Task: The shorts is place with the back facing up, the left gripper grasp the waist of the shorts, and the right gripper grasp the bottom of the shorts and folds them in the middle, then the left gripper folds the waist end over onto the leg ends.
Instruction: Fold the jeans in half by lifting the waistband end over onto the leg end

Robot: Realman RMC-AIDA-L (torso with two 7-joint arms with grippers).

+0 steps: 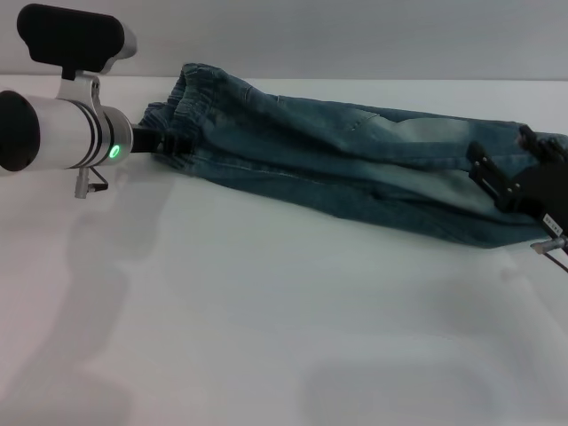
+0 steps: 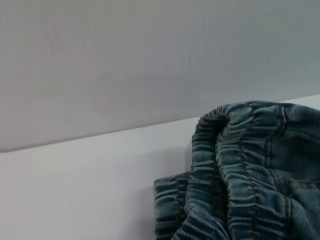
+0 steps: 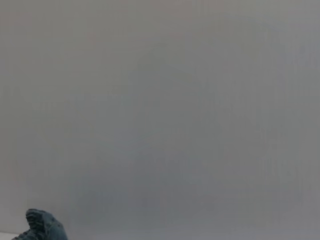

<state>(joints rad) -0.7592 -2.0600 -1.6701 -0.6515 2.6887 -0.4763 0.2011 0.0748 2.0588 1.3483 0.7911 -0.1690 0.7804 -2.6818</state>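
Across the front the white table [image 1: 266,337] is lying bare, and beyond it the shorts [image 1: 355,169] are stretching along the far edge, already doubled lengthwise into one narrow strip. The left gripper [image 1: 160,140] is pinching the waist of the shorts [image 1: 191,111] near the far left corner, fingers closed into the bunched elastic. The right gripper [image 1: 510,182] is sitting on the bottom of the shorts [image 1: 532,226] at the right edge, though I cannot tell its grip; judging by this, the left should be lifting the waist high enough to clear the cloth and carrying it straight along the strip so the edges are stacking evenly.
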